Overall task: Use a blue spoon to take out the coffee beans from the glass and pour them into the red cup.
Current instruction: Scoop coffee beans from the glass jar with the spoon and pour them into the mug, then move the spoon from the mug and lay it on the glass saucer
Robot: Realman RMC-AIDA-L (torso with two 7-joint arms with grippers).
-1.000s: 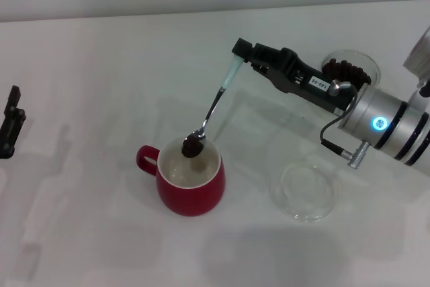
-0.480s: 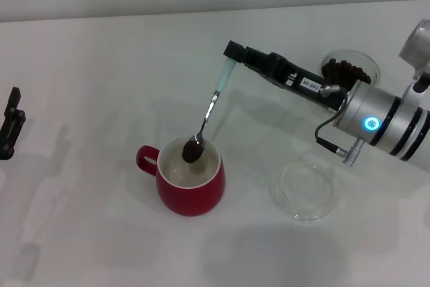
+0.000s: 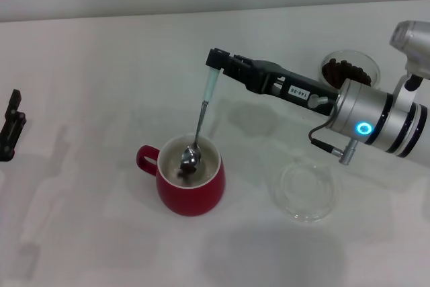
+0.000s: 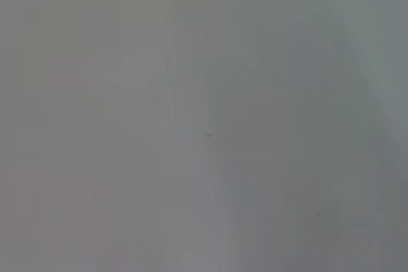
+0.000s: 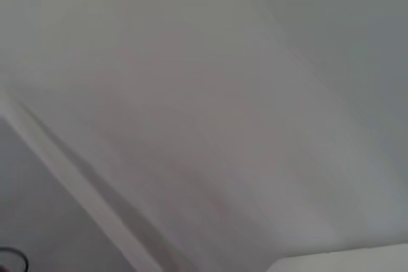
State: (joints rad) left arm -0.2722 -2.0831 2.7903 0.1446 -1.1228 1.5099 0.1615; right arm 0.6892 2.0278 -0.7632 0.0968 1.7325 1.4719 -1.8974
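Observation:
In the head view the red cup (image 3: 191, 191) stands near the table's middle, its loop handle to the left. My right gripper (image 3: 215, 60) is shut on the pale handle of the blue spoon (image 3: 201, 115), which hangs almost straight down. The spoon's metal bowl is tipped inside the cup's white mouth, and a few dark coffee beans (image 3: 184, 173) lie in the cup below it. The glass (image 3: 349, 70), holding a heap of coffee beans (image 3: 341, 68), stands at the back right behind my right arm. My left gripper (image 3: 10, 126) rests at the far left edge. Both wrist views show only blank surface.
A flat clear round dish (image 3: 304, 190) lies on the white table (image 3: 101, 65) to the right of the red cup, under my right forearm.
My right gripper moved left and swung the spoon more upright. The spoon's bowl, loaded with beans before, has dipped into the red cup and tipped; beans now lie in the cup.

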